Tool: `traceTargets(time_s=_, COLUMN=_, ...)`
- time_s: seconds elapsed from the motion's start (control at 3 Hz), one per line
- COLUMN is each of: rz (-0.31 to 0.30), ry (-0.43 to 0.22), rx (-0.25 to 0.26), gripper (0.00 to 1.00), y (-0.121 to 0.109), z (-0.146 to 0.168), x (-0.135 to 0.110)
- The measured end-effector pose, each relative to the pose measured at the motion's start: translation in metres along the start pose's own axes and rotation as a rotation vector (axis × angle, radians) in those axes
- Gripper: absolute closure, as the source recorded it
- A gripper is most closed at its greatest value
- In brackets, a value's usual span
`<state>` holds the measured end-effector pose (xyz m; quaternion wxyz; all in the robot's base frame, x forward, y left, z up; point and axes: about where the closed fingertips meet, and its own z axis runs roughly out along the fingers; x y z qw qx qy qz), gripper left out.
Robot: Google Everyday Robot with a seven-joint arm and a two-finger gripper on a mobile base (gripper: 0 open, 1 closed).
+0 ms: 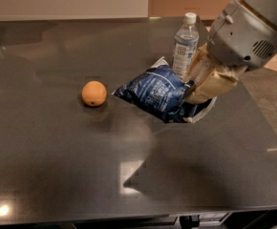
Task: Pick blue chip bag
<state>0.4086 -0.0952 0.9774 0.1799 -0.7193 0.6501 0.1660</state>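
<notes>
Gripper point(196, 92) clamped tight on the bottle-side end of the blue chip bag point(153, 92), just in front of the water bottle point(185, 44). Orange point(94, 93) sits well left of the bottle on the dark counter point(57, 166).

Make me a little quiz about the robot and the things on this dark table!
1. True or false: the robot's hand is shut on one end of the blue chip bag.
2. What stands upright behind the bag, close to the hand? A) a water bottle B) a mug C) a bowl
3. Is the orange touching the bag or apart from it?

Key: 1 true; 2 A; 3 apart, off to the bag's left in the picture.
</notes>
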Motion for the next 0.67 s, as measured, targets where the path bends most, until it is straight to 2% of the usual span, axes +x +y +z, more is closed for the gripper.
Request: traceTargets(time_s=0.67, rz=-0.016, ry=-0.038, rx=0.042, gripper=1.00, y=-0.0082, z=-0.0104, x=-0.0068)
